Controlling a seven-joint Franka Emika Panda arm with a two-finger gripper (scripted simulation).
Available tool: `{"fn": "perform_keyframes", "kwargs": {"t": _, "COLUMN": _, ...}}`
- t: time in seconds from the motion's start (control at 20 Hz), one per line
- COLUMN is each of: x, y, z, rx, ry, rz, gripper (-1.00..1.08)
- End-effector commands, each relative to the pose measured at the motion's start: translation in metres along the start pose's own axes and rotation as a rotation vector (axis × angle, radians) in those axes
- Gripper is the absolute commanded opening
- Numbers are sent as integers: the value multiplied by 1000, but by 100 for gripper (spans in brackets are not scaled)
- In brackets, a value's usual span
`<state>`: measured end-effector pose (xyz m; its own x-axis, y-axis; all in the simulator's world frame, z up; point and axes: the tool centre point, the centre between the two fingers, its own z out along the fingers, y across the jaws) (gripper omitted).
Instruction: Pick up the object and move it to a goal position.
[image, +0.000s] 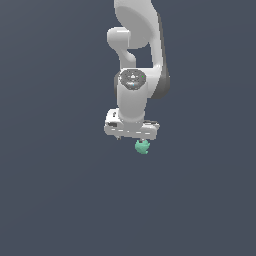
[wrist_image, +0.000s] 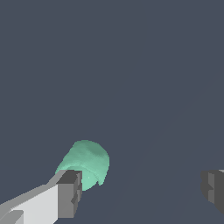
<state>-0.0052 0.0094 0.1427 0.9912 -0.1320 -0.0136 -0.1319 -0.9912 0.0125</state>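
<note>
The object (image: 142, 146) is a small teal-green lumpy item just under the white gripper (image: 131, 138), towards the exterior view's right side of the hand. In the wrist view the object (wrist_image: 87, 161) sits right by one dark finger pad (wrist_image: 70, 192), which covers part of it. The other finger pad (wrist_image: 214, 190) is far off across a wide gap. The gripper (wrist_image: 142, 192) is open and holds nothing. I cannot tell whether the near pad touches the object.
The white arm (image: 135, 50) rises above the gripper. All around is a plain dark grey surface (image: 60, 190) with no other objects or edges in view.
</note>
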Motion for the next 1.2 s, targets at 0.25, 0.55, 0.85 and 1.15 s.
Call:
{"fn": "perform_keyframes", "kwargs": {"t": 0.25, "x": -10, "y": -21, "z": 17, "rx": 6, "ry": 3, "rz": 168, "gripper": 100}}
{"fn": "perform_keyframes", "kwargs": {"t": 0.55, "x": -20, "y": -37, "z": 31, "rx": 10, "ry": 5, "rz": 307, "gripper": 100}}
{"fn": "perform_keyframes", "kwargs": {"t": 0.85, "x": -28, "y": -49, "z": 42, "rx": 13, "ry": 8, "rz": 428, "gripper": 100}}
{"fn": "perform_keyframes", "kwargs": {"t": 1.15, "x": -34, "y": -57, "z": 49, "rx": 15, "ry": 9, "rz": 506, "gripper": 100}}
